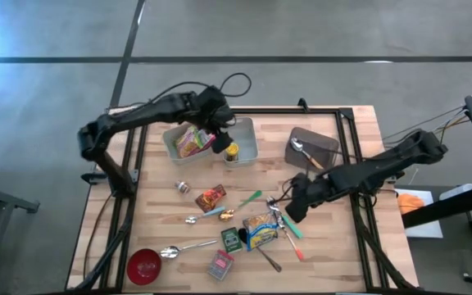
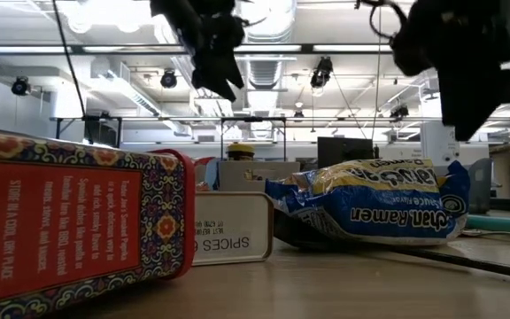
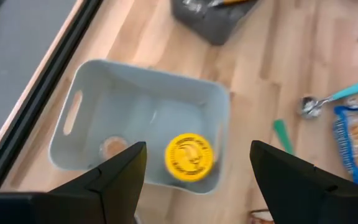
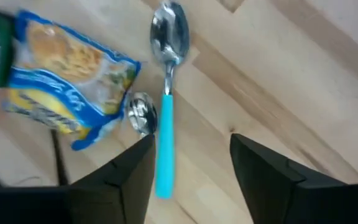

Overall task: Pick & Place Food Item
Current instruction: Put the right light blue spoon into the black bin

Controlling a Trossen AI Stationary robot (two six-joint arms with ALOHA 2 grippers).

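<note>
A blue-and-yellow ramen packet (image 1: 260, 229) (image 4: 67, 81) lies flat on the table's near middle. My right gripper (image 1: 289, 211) (image 4: 191, 143) hangs open above the table, just right of the packet. It is over a blue-handled spoon (image 4: 165, 124) and touches nothing. My left gripper (image 1: 222, 141) (image 3: 197, 152) hovers open and empty over the pale bin (image 1: 248, 131) (image 3: 219, 109) at the far middle. In the bin stand a yellow-lidded jar (image 3: 189, 155) and a small round container.
A grey tray (image 1: 322, 141) with a spoon sits right of the bin. Around the ramen lie spoons, a green spices tin (image 1: 232, 239), a red patterned box (image 1: 220, 264), a red packet (image 1: 210, 197), a small jar (image 1: 184, 187) and a red bowl (image 1: 144, 264).
</note>
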